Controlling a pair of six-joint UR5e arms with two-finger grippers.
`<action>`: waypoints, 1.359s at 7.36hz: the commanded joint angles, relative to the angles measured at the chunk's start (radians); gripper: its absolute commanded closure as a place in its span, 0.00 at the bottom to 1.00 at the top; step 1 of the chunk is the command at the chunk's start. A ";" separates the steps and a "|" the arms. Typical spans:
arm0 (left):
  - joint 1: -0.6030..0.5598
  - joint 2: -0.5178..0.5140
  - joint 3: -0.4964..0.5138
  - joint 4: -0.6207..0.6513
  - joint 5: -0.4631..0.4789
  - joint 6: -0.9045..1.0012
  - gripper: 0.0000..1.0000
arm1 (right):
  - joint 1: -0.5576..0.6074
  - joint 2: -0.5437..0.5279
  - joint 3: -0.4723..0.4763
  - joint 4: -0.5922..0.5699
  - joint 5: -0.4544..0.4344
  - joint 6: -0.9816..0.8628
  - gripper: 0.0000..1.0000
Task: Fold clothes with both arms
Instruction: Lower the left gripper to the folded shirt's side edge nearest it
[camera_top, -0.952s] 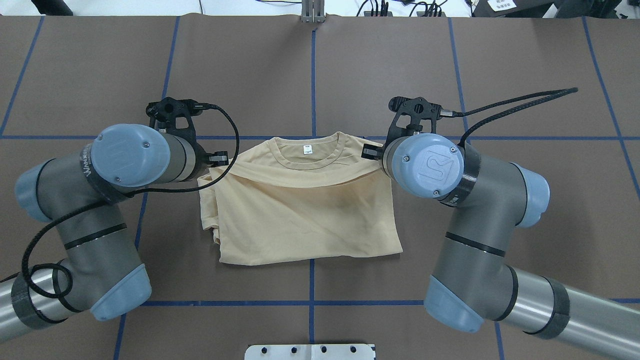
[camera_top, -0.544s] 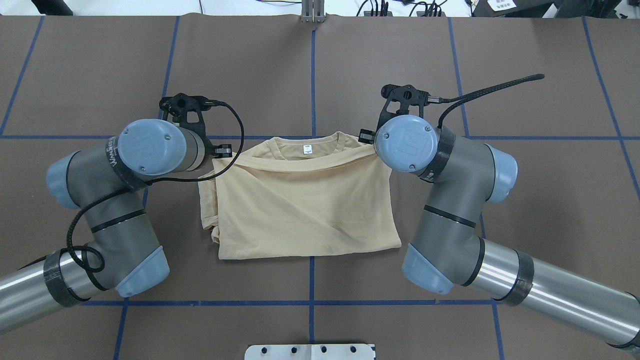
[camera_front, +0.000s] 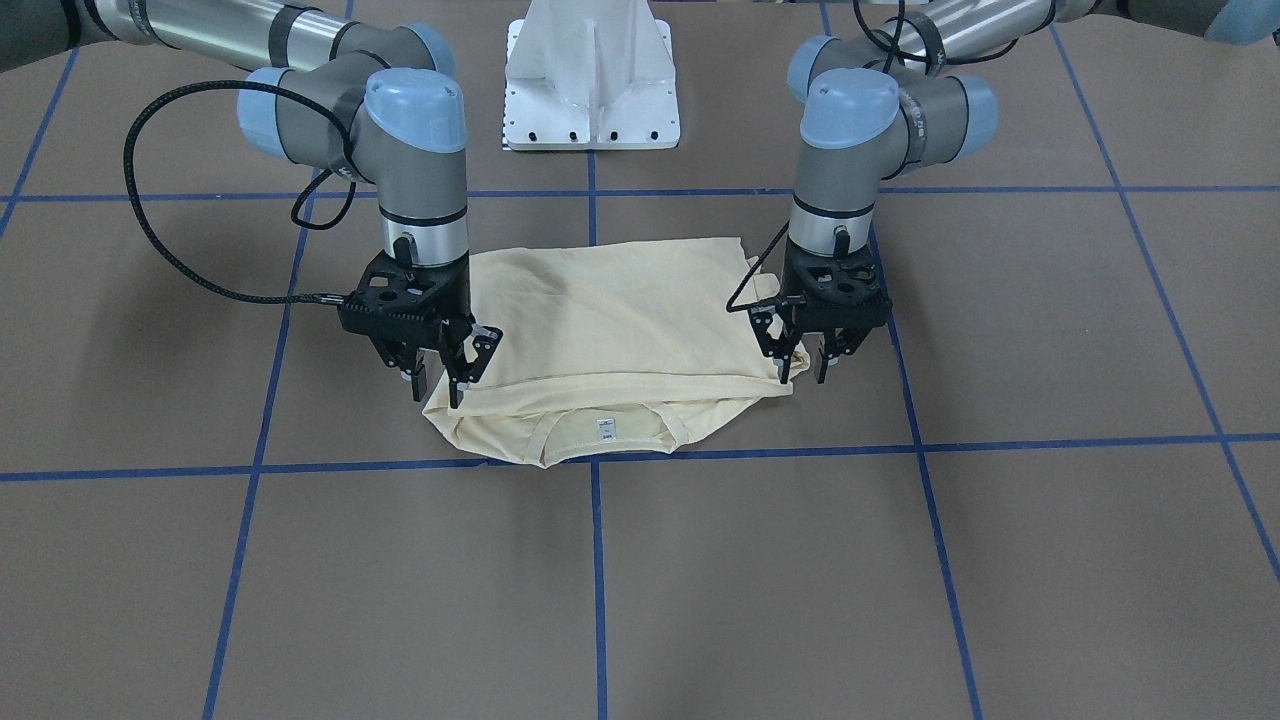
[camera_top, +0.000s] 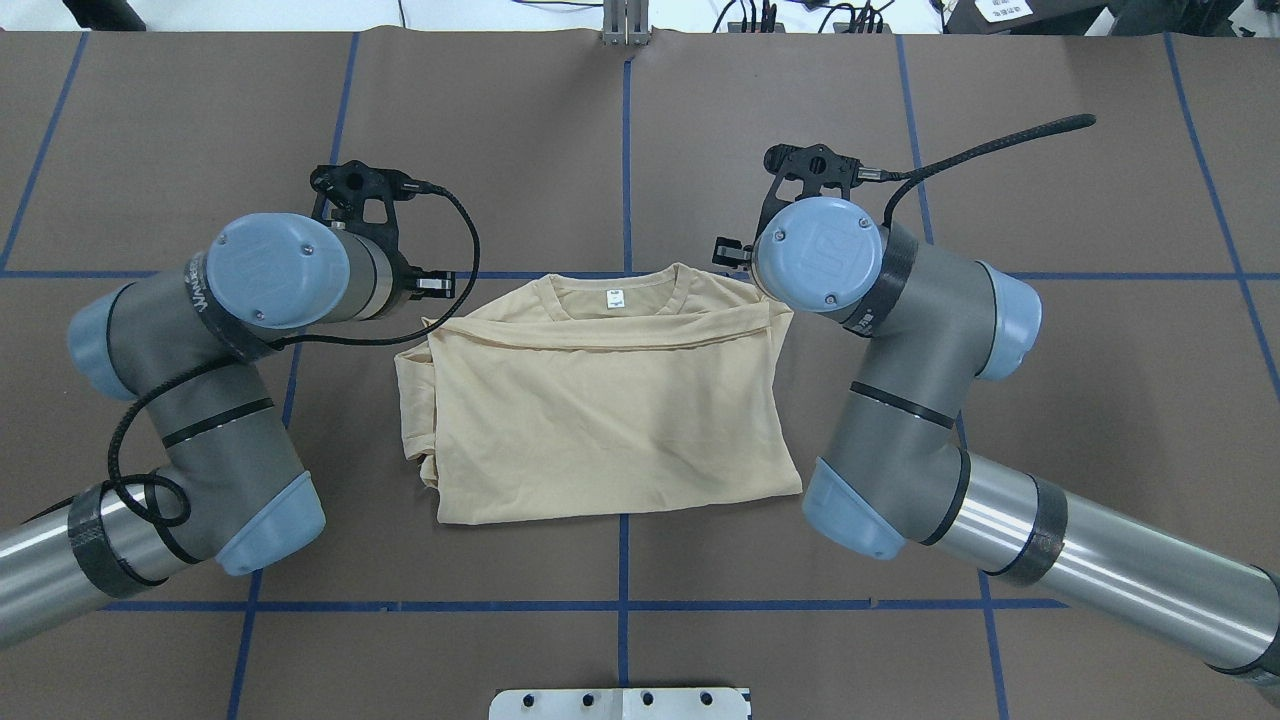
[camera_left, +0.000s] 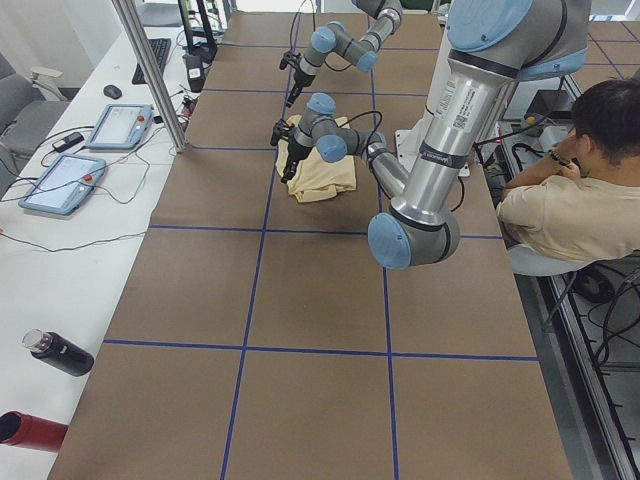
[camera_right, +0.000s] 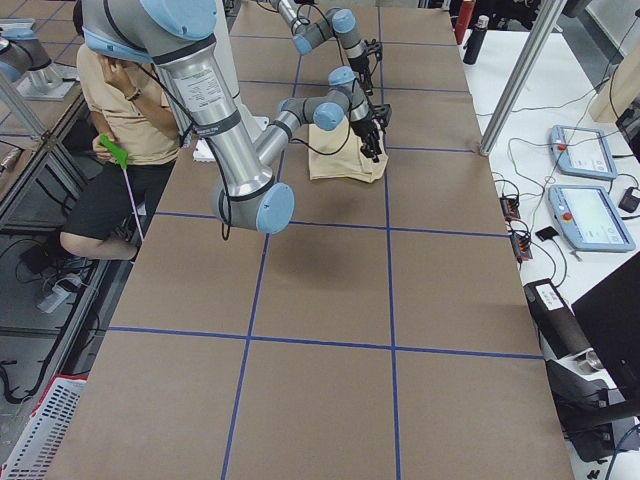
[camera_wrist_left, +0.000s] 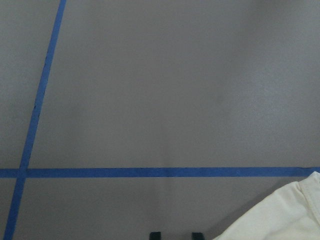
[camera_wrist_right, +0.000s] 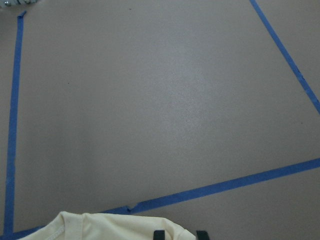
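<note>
Hovering just above the collar-end corners of the folded T-shirt (camera_top: 600, 420): left gripper (camera_front: 802, 372), right gripper (camera_front: 437, 388), both spread, gripping nothing (neck label (camera_top: 615, 297) visible).

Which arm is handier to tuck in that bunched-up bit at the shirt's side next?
Likely the left. The left gripper, open, hangs on the same side as the bunched fabric; the right gripper is across the shirt.

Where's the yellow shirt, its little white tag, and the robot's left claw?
T-shirt (camera_top: 610, 420): overhead view, middle of the folded top layer.
neck label (camera_top: 615, 297): overhead view, centre of the white tag inside the collar.
left gripper (camera_front: 802, 375): front-facing view, midway between its fingertips.
</note>
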 joint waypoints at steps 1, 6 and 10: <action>-0.006 0.097 -0.134 -0.003 -0.071 0.041 0.00 | 0.034 -0.031 0.065 0.009 0.103 -0.095 0.00; 0.266 0.301 -0.169 -0.227 -0.020 -0.262 0.01 | 0.037 -0.137 0.173 0.029 0.120 -0.136 0.00; 0.320 0.261 -0.164 -0.227 -0.020 -0.296 0.35 | 0.042 -0.139 0.173 0.030 0.127 -0.181 0.00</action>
